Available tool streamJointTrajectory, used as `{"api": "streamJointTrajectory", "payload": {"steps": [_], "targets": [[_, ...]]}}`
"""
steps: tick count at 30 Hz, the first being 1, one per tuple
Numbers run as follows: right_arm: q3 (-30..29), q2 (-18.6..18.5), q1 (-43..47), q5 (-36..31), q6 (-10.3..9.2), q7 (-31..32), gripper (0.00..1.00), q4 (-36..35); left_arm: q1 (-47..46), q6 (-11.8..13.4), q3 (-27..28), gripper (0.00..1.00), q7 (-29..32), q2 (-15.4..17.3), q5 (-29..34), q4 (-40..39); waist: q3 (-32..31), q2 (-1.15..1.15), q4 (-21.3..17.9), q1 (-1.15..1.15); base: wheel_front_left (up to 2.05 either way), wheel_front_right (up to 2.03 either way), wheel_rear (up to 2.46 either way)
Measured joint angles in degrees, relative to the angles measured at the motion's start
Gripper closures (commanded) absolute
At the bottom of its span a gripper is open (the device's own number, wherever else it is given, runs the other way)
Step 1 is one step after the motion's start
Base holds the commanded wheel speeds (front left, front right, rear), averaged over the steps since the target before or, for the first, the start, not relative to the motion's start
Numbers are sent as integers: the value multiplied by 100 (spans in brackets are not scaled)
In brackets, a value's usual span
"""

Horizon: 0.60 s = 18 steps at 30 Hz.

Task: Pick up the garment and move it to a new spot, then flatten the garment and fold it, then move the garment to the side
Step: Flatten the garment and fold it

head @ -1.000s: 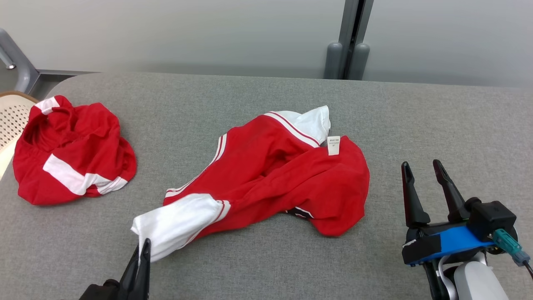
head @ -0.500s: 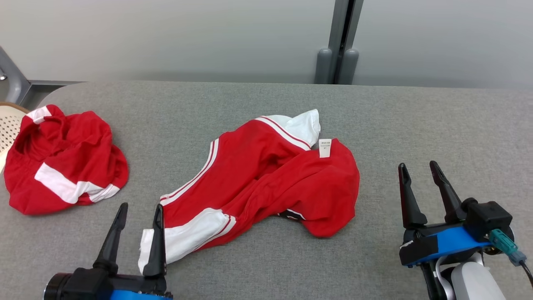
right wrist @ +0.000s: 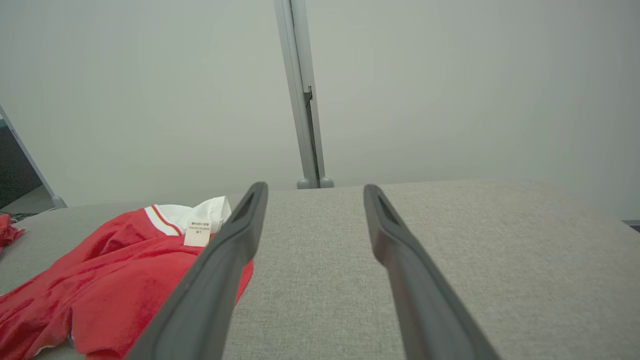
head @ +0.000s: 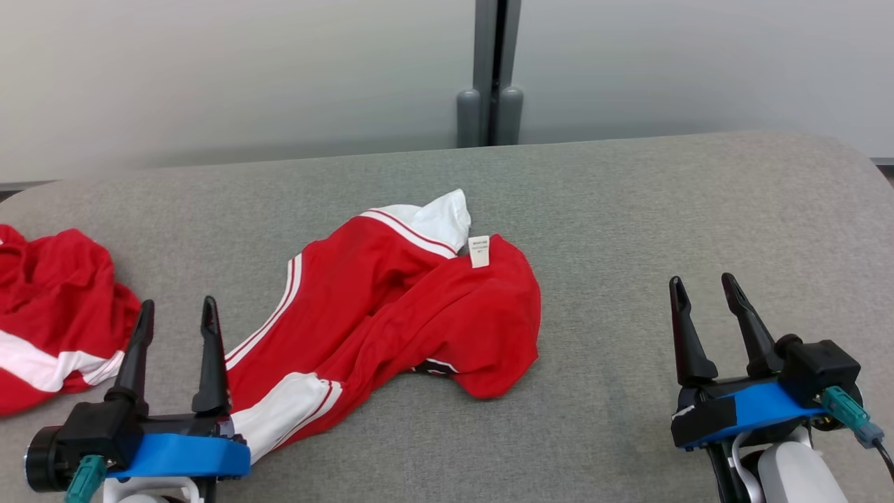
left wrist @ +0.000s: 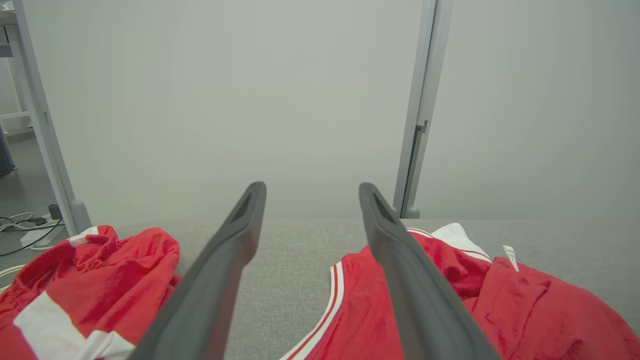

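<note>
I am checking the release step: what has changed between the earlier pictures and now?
The left fingers opened and let go of the white end, which now lies on the table. The head camera turned right, so the picture shifted. The garment stayed crumpled in place; the right fingers stayed open.

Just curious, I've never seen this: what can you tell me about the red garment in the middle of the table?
The red garment looks like soft jersey with white panels and thin red-white stripes. It lies crumpled, slanting across the grey table, a white label exposed near its far end. The open left tool stands beside its near white end, not gripping it.
</note>
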Motion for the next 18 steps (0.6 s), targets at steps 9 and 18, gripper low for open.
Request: {"api": "streamJointTrajectory", "payload": {"steps": [9,18], "targets": [[-51,0,92,-18,0,0,0,34,-305,16,210,0,0,99,29,914,-99,0,-227,0,0,0,0],[-31,0,100,-60,0,0,0,97,-753,-25,120,0,34,180,-120,1811,-150,0,-211,0,0,0,0]]}}
